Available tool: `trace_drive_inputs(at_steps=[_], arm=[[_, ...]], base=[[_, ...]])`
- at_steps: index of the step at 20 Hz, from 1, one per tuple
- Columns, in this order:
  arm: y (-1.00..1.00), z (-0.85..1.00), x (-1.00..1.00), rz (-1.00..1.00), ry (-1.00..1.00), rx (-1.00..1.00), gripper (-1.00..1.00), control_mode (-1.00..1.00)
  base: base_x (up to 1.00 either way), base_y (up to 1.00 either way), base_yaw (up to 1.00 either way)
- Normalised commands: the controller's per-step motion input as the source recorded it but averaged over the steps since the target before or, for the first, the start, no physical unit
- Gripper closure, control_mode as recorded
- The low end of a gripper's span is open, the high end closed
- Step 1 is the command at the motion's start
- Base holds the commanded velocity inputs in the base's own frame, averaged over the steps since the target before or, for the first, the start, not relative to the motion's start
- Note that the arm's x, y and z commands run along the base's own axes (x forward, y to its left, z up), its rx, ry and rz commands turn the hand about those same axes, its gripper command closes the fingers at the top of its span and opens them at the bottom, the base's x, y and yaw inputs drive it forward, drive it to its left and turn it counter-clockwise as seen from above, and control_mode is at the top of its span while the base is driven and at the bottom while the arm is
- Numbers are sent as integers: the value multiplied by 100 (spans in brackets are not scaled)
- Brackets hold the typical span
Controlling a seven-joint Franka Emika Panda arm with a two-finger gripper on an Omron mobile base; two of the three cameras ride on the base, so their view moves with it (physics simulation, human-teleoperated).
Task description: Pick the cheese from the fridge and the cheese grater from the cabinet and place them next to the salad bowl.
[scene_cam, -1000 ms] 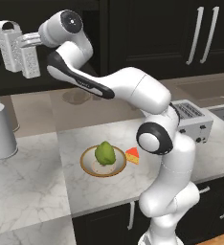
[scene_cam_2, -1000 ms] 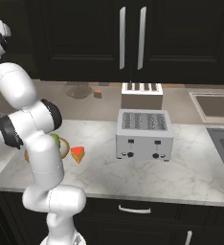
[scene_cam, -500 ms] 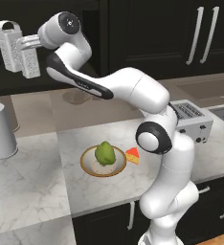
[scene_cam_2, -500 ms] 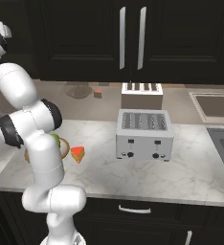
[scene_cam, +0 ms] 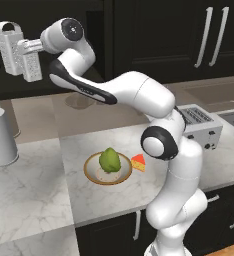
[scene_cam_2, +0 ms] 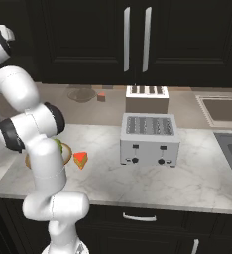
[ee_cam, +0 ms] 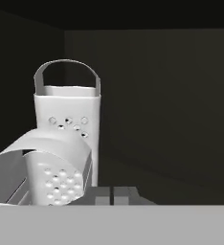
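Observation:
In the hand view the shorter cheese grater (ee_cam: 47, 174) leans tilted at the lower left, in front of a taller upright grater (ee_cam: 68, 124), inside the dark cabinet (ee_cam: 171, 95). My gripper (ee_cam: 112, 194) is shut, just right of the tilted grater; nothing shows between its tips. The left base view shows the arm reaching up to the left, with the gripper (scene_cam: 23, 52) against a silver grater (scene_cam: 9, 47). The cheese (scene_cam: 138, 162) (scene_cam_2: 80, 159) lies on the counter beside the salad bowl (scene_cam: 91, 176) (scene_cam_2: 68, 154), which holds a lettuce head. The fridge is out of view.
A silver toaster (scene_cam: 201, 127) (scene_cam_2: 150, 139) stands on the counter to the right, with its reflection behind it. A pale cup (scene_cam: 1, 140) sits at the left. The cheese and the salad bowl are reflected at the back.
The gripper has gone from open to shut up at the cabinet. The arm has barely moved.

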Motion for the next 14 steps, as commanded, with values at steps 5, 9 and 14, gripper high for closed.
trace_drive_inputs(at_steps=[5,9,14], arm=[[0,0,4,0,0,0,-100,-100],[3,16,15,-1,0,0,-100,-100],[1,45,5,0,0,0,-100,-100]], base=[[0,0,0],[0,0,0],[0,0,0]])
